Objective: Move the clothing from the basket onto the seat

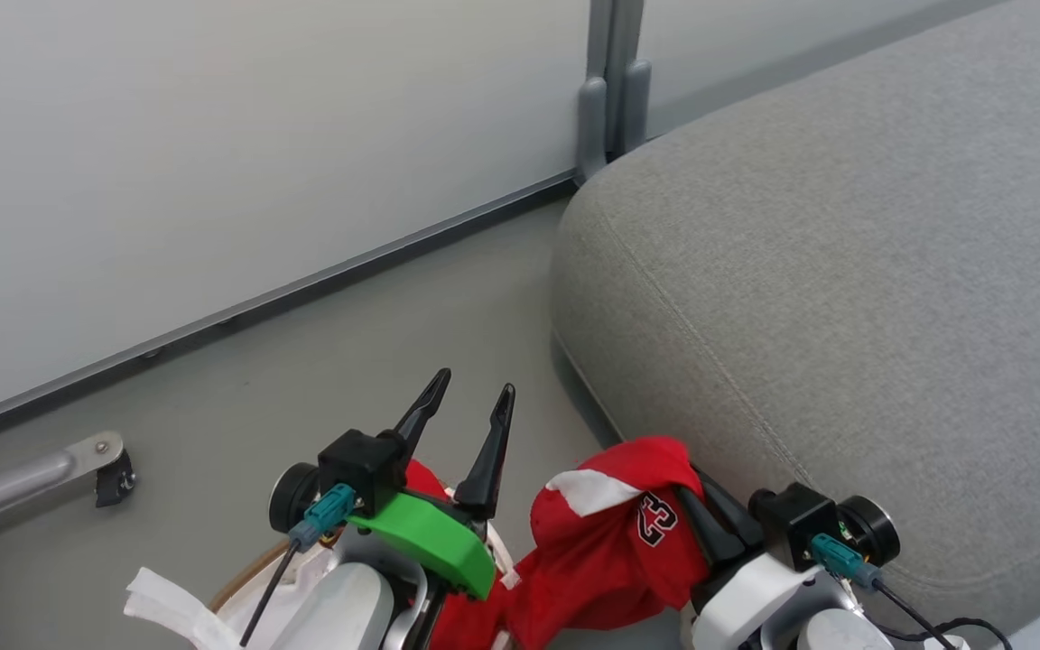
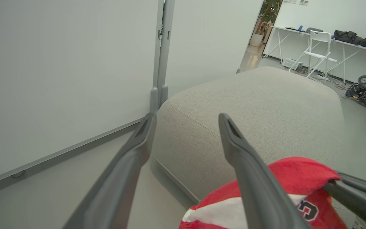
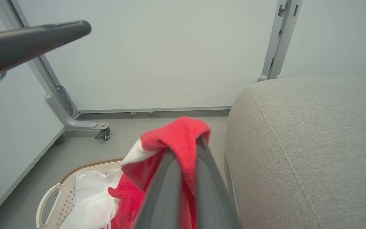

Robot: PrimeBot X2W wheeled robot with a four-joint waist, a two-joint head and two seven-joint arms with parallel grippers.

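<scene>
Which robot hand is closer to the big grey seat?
Right. The right gripper, holding red clothing, is beside the seat; the open left gripper is over the basket, farther off.

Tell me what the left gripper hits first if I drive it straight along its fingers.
Probably the seat: the open left gripper frames its rounded corner in the left wrist view, just beside the partition post. Depth is unclear, so it might slip past to the partition.

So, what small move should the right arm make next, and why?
Probably swing the right tool rightward over the seat. It is shut on the red clothing, which hangs beside the seat's edge with its lower part trailing into the basket.
</scene>
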